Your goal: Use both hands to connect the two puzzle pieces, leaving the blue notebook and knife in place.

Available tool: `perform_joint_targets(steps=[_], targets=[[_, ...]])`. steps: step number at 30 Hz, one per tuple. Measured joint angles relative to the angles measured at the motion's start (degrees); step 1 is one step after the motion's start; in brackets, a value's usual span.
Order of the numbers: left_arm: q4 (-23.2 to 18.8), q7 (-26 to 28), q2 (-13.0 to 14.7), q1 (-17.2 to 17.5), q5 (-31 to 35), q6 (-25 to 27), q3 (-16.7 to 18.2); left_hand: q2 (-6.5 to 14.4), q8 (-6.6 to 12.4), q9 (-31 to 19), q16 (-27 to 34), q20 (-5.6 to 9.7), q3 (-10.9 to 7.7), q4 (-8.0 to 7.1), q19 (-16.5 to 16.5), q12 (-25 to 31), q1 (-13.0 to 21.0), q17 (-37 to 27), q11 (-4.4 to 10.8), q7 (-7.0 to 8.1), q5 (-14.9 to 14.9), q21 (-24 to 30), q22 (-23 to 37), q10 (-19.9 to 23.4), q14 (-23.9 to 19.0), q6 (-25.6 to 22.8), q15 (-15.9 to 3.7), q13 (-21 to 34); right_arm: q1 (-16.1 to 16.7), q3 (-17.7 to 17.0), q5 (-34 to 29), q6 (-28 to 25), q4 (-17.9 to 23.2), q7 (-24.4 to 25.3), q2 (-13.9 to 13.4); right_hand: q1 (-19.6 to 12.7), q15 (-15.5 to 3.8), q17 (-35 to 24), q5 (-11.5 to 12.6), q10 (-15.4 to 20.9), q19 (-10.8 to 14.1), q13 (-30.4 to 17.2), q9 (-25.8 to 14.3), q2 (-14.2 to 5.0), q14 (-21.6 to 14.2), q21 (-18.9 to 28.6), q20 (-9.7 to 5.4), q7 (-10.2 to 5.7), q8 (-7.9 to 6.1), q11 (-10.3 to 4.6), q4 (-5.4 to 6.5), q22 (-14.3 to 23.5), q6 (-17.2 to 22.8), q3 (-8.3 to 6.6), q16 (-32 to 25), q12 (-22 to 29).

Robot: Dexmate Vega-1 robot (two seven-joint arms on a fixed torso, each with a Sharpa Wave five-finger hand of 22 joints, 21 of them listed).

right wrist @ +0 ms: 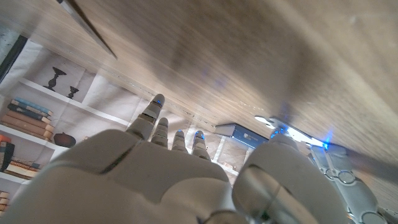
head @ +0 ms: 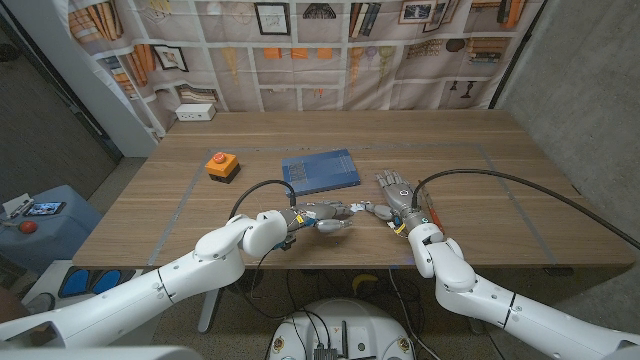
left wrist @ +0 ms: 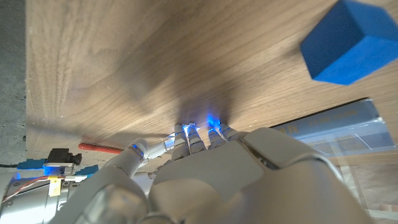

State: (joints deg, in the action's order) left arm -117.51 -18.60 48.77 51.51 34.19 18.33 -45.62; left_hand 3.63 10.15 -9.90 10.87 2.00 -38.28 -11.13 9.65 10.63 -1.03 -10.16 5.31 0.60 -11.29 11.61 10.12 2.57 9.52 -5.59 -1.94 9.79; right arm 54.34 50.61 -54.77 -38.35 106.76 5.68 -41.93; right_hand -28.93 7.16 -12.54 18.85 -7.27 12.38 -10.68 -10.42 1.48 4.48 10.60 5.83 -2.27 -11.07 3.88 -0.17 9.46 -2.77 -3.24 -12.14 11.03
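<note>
Well, both my hands meet near the front middle of the pale brown, straight-grained wooden desk (head: 180, 215), because the joining has to happen between them. My left hand (head: 322, 216) reaches in sideways. Its fingers (left wrist: 198, 138) lie close together, tips down on the wood, and I cannot tell whether they pin anything. My right hand (head: 397, 193) shows its back to the head camera. Its fingers (head: 390, 181) are fanned apart and point away from me, with the thumb angled toward the left hand, and nothing shows in its grasp. The two puzzle pieces I cannot make out for certain. I judge they sit in the small gap where the two hands nearly touch, or under the fingers, which would explain why both hands stay low and close. The flat, rectangular blue notebook (head: 320, 171) with its matte cover lies just beyond the hands and touches neither. The thin knife with the red handle (head: 431, 213) lies right beside my right wrist, so any sideways slide there could nudge it. Further left, well apart, stands a small black box with a rounded orange button (head: 221, 165).
</note>
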Motion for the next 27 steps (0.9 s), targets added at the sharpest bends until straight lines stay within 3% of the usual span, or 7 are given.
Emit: perform_joint_targets(steps=[11, 27], targets=[[0.2, 0.1, 0.0, -0.1, -0.2, -0.2, 0.0, 0.0, 0.0, 0.0, 0.0, 0.07, 0.0, 0.0, 0.1, 0.2, 0.0, 0.0, -0.01, 0.11, 0.0, 0.0, 0.0, 0.0, 0.0, -0.1, 0.0, -0.1, 0.4, -0.6, 0.0, 0.4, 0.6, 0.2, 0.1, 0.6, 0.0, 0.0, 0.0, 0.5, 0.0, 0.0, 0.0, 0.62, 0.0, 0.0, 0.0, 0.0, 0.0, -0.11, -0.16, 0.0, 0.0, 0.16, 0.0, 0.0], [0.4, 0.3, 0.3, -0.2, -0.5, -0.6, 0.1, 0.0, -0.01, 0.0, 0.0, 0.08, -0.48, 0.0, 0.1, 0.0, 0.0, 0.0, -0.01, 0.14, 0.0, 0.0, 0.0, 0.0, 0.0, -0.1, 0.0, -0.1, 1.0, -2.3, 0.5, 0.5, 2.4, 1.8, 0.2, 1.4, 0.0, -0.1, 0.0, 0.7, 0.0, 0.0, 0.0, -0.21, 0.0, 0.0, 0.0, -0.11, 0.0, 0.1, 0.09, 0.0, 0.5, 0.39, 0.0, 0.2]])
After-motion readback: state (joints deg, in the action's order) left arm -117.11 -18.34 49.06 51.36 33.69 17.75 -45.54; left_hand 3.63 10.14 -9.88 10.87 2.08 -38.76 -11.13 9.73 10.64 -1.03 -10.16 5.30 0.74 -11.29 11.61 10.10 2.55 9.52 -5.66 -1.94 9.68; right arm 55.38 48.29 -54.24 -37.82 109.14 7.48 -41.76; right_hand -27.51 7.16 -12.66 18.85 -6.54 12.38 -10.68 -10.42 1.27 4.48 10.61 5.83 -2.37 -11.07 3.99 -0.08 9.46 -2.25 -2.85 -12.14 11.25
